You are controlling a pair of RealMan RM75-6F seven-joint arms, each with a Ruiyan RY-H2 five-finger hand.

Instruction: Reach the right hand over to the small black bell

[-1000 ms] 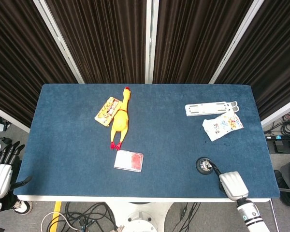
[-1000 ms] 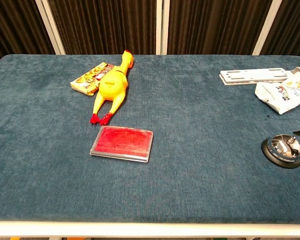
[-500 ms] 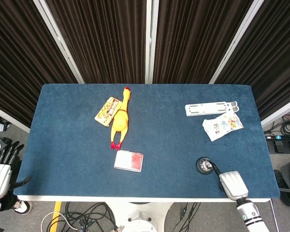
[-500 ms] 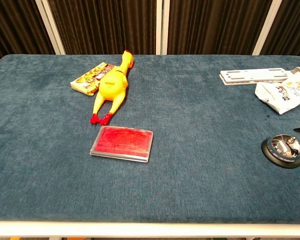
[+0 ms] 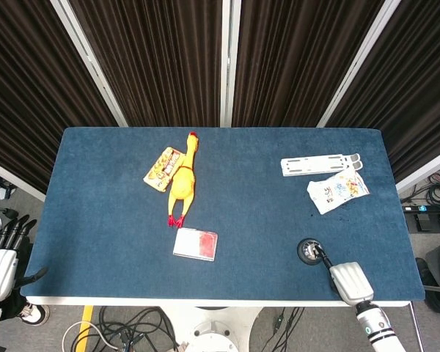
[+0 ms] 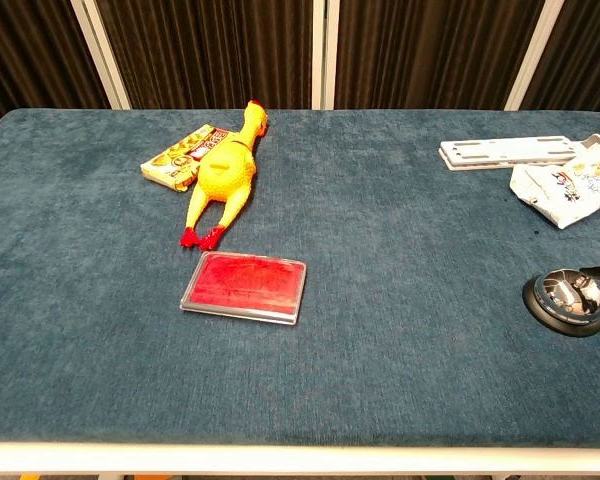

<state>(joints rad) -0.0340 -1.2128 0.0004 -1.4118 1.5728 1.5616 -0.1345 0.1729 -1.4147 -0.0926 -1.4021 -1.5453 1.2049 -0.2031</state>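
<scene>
Right hand (image 5: 350, 281) fingertip touching bell (image 5: 309, 251) top; holds nothing, spread unclear.

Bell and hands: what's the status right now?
Right hand at the black bell, fingertip over its top. Left hand off the table's left edge, holding nothing. Nothing in the way.

- The small black bell (image 5: 309, 250) is a low round thing: a flat black base with a shiny metal dome on top, seen most clearly in the chest view (image 6: 567, 298).
- It stands upright on the blue table (image 5: 117, 220), near the table's front edge and toward its right end.
- It lies well apart from the white snack packet (image 5: 337, 190), on the packet's near side.
</scene>
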